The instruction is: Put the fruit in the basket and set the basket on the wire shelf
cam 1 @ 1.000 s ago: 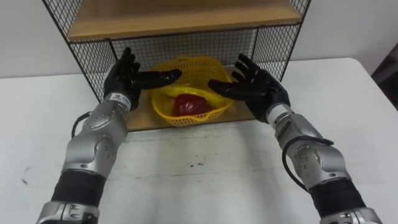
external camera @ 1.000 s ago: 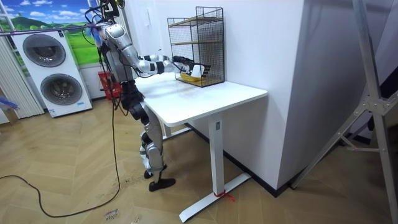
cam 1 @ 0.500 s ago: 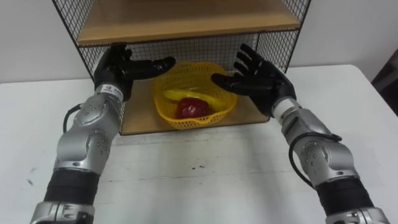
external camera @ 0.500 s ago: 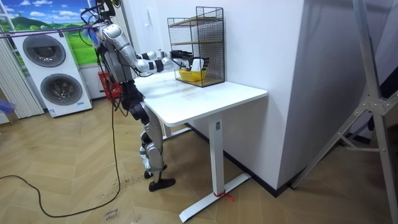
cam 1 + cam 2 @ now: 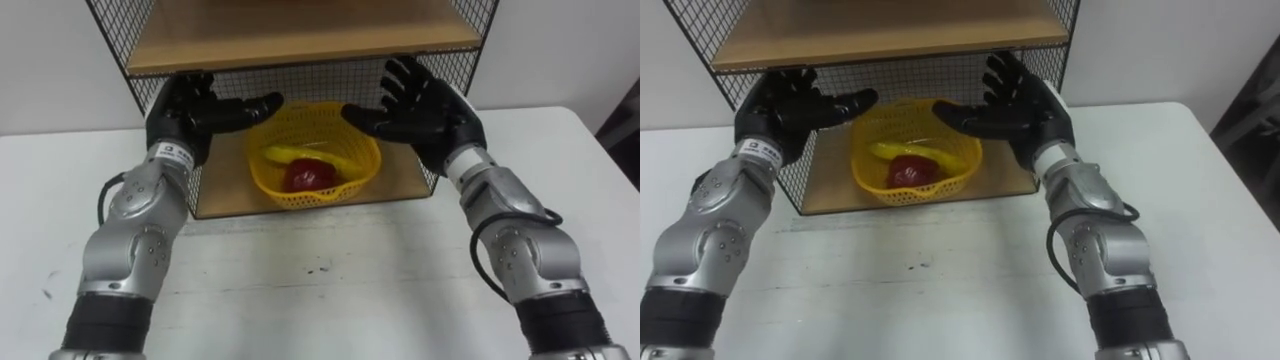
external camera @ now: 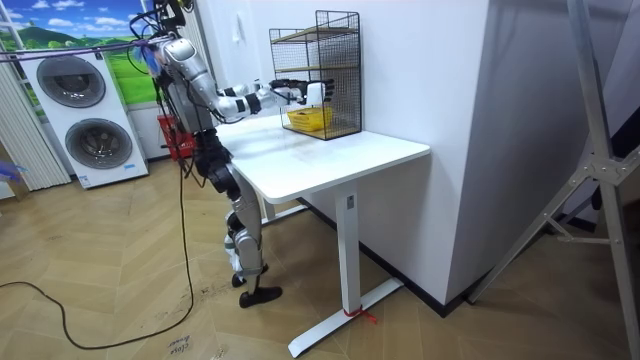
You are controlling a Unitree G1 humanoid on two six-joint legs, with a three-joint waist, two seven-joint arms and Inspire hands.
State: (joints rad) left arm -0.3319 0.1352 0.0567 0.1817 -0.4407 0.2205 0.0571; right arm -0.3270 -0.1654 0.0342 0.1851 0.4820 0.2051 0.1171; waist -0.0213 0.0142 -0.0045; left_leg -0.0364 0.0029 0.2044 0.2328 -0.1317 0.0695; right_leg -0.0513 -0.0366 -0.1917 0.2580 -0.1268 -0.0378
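1. The basket (image 5: 300, 193), holding fruit (image 5: 308, 176), sat on the shelf (image 5: 400, 182) at frame centre.
2. The left hand (image 5: 190, 112) and right hand (image 5: 425, 110) hovered open beside it.
3. Placement seemed done; next, both arms needed to draw clear.

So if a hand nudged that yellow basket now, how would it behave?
Probably light: the basket looks like thin plastic mesh. Being wide and low, it would likely slide on the smooth shelf board rather than tip. The red fruit inside looks round and might roll against the banana.
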